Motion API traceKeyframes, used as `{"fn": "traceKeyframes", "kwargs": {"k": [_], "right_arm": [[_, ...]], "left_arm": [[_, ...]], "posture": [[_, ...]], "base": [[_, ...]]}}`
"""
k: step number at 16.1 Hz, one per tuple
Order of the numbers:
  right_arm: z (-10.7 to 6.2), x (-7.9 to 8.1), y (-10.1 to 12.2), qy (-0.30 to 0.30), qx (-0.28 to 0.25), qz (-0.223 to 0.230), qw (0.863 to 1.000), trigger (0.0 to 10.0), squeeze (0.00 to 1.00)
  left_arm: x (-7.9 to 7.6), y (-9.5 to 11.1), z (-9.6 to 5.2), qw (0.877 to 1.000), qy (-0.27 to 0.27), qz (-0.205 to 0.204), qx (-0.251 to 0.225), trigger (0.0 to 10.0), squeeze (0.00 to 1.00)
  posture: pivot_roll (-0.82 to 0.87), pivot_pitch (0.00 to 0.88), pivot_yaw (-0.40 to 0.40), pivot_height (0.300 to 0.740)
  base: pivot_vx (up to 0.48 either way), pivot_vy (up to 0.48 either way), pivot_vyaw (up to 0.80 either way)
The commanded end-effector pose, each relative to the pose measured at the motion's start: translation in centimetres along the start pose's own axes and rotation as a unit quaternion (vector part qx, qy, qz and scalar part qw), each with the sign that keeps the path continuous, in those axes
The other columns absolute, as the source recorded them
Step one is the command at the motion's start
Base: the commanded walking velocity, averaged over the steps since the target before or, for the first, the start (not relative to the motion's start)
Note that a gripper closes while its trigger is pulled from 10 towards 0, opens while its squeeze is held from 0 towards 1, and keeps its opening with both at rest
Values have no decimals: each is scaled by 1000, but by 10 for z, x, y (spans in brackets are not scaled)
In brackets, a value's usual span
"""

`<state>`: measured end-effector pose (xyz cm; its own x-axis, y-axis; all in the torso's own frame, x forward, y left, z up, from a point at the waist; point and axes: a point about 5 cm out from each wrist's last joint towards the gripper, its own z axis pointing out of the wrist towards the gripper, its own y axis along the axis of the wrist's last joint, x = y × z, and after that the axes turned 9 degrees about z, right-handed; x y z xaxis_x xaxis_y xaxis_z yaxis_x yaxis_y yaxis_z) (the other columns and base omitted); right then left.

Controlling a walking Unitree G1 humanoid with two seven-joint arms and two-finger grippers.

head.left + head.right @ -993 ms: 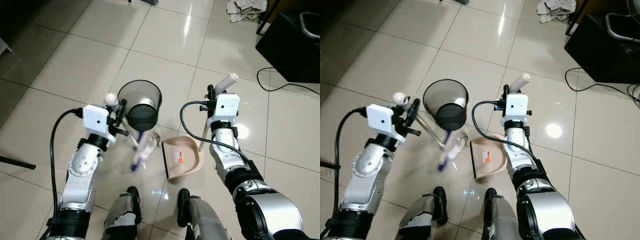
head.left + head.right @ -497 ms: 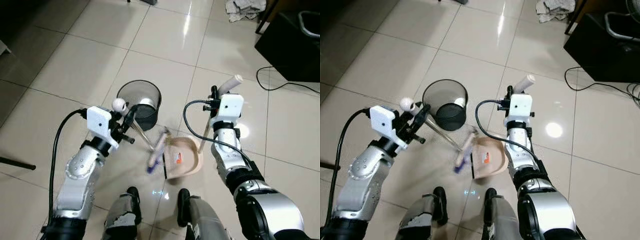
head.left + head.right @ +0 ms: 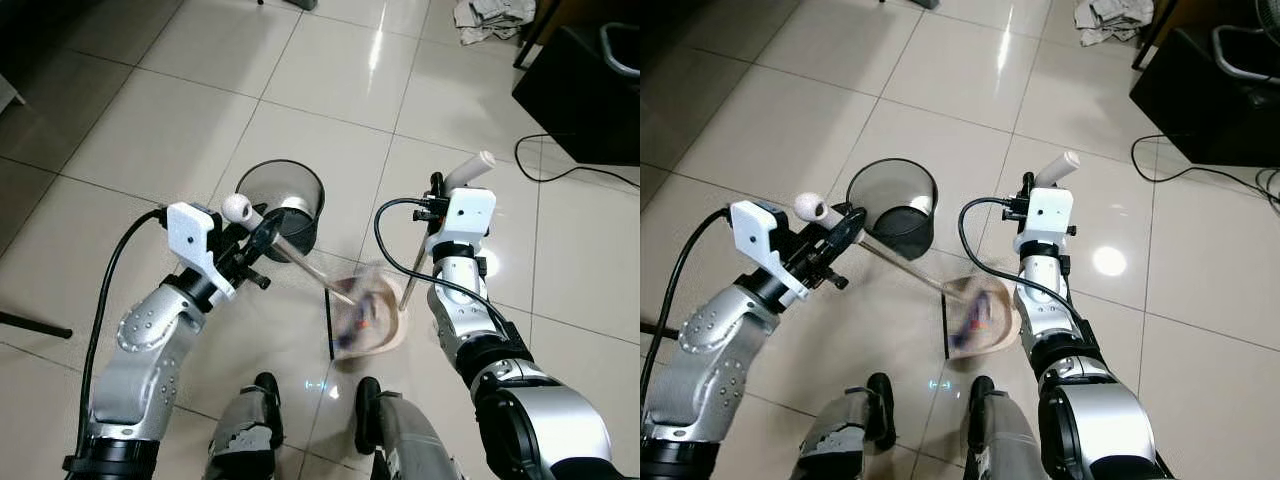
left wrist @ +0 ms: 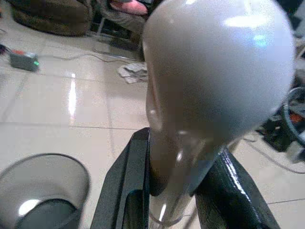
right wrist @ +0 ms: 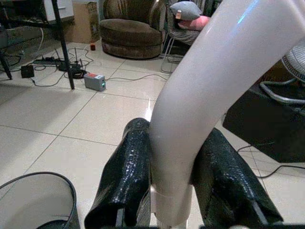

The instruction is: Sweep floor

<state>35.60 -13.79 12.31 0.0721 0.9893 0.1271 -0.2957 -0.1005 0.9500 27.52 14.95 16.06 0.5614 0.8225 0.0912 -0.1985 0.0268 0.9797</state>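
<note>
My left gripper (image 3: 258, 236) is shut on a broom's clear shaft just below its white knob (image 3: 236, 208); the left wrist view shows both black fingers (image 4: 127, 191) clamped on it. The blurred purple broom head (image 3: 358, 312) lies over the beige dustpan (image 3: 388, 326), which rests on the tiles. Its long white handle (image 3: 468, 170) rises upright, and my right gripper (image 3: 437, 192) is shut on that handle, fingers (image 5: 128, 176) pressed to either side. A black mesh bin (image 3: 282, 205) stands just behind the broom shaft.
A black cabinet (image 3: 590, 90) stands at the far right, with a black cable (image 3: 560, 172) looping on the floor before it. A crumpled cloth lies at the back. A dark rod (image 3: 35, 325) lies at the left edge. My feet (image 3: 265, 395) are just below the dustpan.
My left arm has swung the broom head to the right, from the tiles in front of the bin onto the dustpan. The right gripper and dustpan have hardly moved.
</note>
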Motion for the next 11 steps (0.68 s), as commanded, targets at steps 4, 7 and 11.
{"fn": "traceKeyframes", "kwargs": {"k": [4,7,11], "right_arm": [[-9,-2,-14,-4,44,-3,999,10000,0],[-7,-5,-14,-10,46,-2,999,10000,0],[-8,-8,-15,-15,49,1,999,10000,0]], "left_arm": [[0,15,-5,999,-46,-15,-2,10000,0],[15,38,-13,999,-45,25,-15,10000,0],[32,55,-19,997,-15,69,-28,10000,0]], "posture": [[184,334,2,740],[191,314,4,740],[198,291,0,740]], "base": [[0,0,0],[0,0,0],[0,0,0]]}}
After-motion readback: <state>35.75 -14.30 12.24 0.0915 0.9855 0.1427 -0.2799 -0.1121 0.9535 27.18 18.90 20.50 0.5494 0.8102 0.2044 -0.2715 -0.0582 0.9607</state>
